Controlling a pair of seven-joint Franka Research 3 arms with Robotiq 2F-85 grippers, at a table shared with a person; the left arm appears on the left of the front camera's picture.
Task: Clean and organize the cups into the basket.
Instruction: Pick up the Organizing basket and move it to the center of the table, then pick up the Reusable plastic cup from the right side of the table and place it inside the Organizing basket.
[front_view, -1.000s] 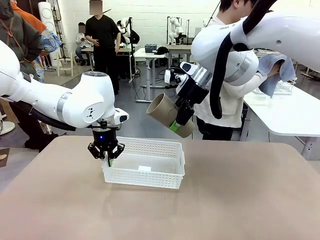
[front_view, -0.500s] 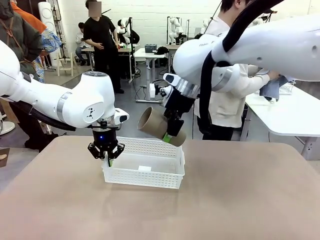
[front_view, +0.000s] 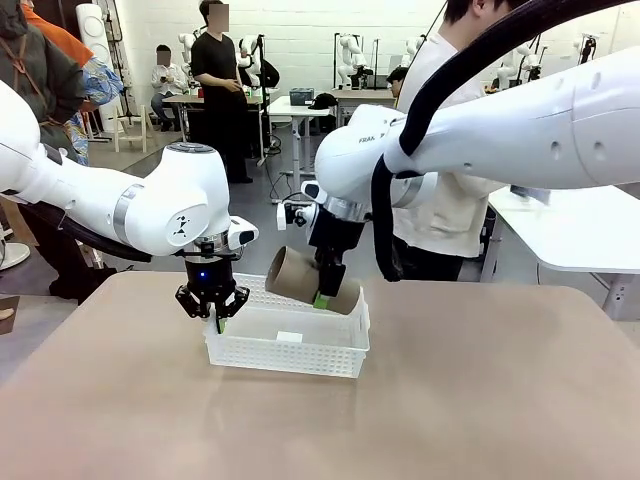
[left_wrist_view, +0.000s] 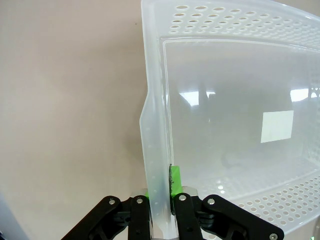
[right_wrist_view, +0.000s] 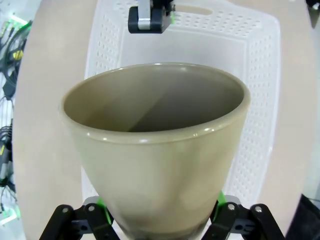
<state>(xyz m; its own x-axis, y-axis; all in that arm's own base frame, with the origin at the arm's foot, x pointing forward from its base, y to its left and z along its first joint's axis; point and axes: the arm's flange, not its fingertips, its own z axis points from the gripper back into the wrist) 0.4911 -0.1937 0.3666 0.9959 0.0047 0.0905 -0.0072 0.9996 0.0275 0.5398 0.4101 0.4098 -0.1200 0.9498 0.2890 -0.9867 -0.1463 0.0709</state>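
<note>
Two grips: left gripper (front_view: 217, 319) pinches basket (front_view: 290, 352) rim; right gripper (front_view: 324, 292) holds cup (front_view: 291, 276), seemingly clear.

We look across a tan tabletop (front_view: 450, 400) into a large, bright workroom with a white back wall (front_view: 300, 25) and a grey floor (front_view: 262, 215), evenly lit and without hard shadows. Toward the back we see white desks (front_view: 295, 105) on slim legs with dark gear on top, a person in black (front_view: 222, 90) standing beside them and another person seated (front_view: 165, 75) near the wall. At the right a long white table (front_view: 580, 235) stands just beyond ours, and a person in a pale top (front_view: 450, 200) stands at our table's far edge, beside it.
</note>
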